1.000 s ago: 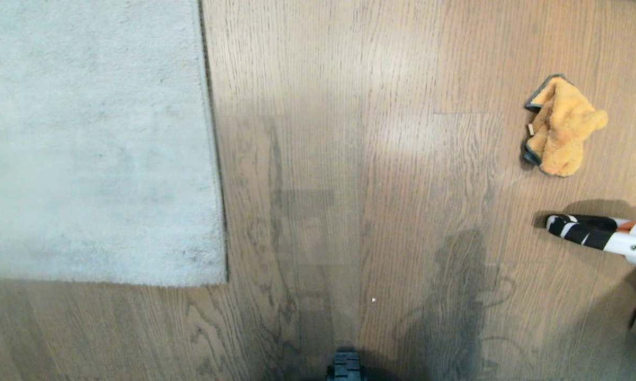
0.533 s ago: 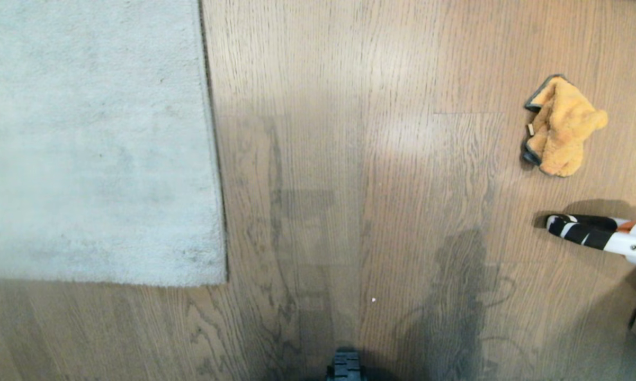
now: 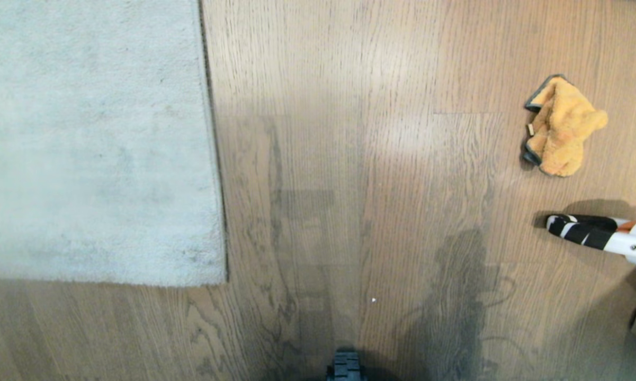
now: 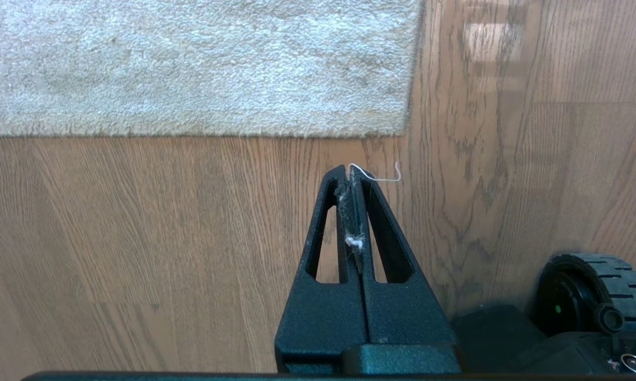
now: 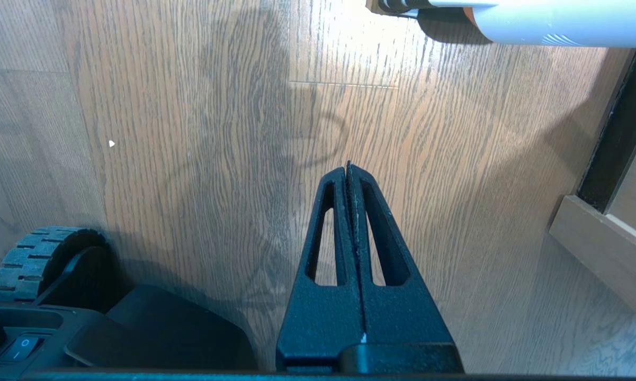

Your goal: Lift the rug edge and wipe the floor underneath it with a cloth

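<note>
Head view, progress: we judge the task not yet begun. The rug edge [image 3: 214,159] lies flat on the floor [image 3: 349,159], its square corner down, and no part of it is lifted.
Head view, cloth: the cloth [image 3: 561,127] lies crumpled on the bare boards, well apart from the rug and towards the right side of the view, with nothing holding it. Just nearer to us lies a black-and-white striped tool [image 3: 582,230] with a white handle, not touching the cloth.
Head view, arms: we see neither arm here; only a dark wheel [image 3: 345,368] of our base shows at the lower edge.
Left wrist view, pincer: the left gripper [image 4: 352,172] hangs over bare floor near the rug's corner, just short of its border. Its jaws are pressed together with only stray lint and a white thread caught between them; it grips nothing.
Right wrist view, pincer: the right gripper [image 5: 348,168] hovers over bare boards, jaws closed tight and empty. The cloth is out of this view; a wooden ledge [image 5: 603,248] stands to one side.
What is left: we judge everything remains, namely taking up the cloth, raising the rug's border, and wiping beneath.
</note>
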You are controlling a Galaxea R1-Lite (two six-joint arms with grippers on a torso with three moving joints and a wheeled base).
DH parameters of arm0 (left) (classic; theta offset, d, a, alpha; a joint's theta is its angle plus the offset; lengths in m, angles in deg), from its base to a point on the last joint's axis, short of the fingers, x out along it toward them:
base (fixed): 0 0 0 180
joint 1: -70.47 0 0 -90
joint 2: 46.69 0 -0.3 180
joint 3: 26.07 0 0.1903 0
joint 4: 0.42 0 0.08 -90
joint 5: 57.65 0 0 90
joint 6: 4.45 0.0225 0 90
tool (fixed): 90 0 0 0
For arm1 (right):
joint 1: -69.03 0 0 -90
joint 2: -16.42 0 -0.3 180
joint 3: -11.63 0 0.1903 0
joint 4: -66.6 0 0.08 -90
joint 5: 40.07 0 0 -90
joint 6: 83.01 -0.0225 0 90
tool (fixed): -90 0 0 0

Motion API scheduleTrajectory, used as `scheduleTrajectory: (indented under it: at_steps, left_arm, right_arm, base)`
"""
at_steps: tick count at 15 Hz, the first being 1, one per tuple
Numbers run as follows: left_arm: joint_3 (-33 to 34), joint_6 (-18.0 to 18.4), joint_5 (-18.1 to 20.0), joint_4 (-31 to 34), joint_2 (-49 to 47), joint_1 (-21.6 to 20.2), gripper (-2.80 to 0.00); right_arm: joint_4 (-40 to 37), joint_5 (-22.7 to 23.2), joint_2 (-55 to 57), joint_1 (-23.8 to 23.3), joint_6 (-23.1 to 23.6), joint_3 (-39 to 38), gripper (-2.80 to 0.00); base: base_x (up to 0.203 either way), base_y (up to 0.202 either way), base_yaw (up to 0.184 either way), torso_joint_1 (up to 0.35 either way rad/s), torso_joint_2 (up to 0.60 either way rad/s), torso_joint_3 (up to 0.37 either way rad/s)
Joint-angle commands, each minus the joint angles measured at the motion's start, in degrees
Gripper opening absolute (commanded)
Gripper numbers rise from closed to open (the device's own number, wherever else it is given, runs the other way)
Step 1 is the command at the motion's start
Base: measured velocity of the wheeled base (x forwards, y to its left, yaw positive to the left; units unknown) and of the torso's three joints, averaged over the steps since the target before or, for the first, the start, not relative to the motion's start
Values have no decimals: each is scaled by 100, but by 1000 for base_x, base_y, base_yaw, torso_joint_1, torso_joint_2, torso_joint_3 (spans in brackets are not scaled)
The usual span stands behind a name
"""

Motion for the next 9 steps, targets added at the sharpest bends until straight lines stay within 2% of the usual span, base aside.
scheduleTrajectory:
  at_steps: [1, 9]
  left_arm:
    - [0, 0, -2, -1, 2, 0, -280]
    - [0, -9, -2, -1, 2, 0, -280]
  right_arm:
    - [-2, 5, 11, 3, 5, 1, -280]
    - [-2, 5, 11, -5, 5, -7, -280]
  base:
    - [0, 0, 0, 0, 0, 0]
    - [0, 0, 0, 0, 0, 0]
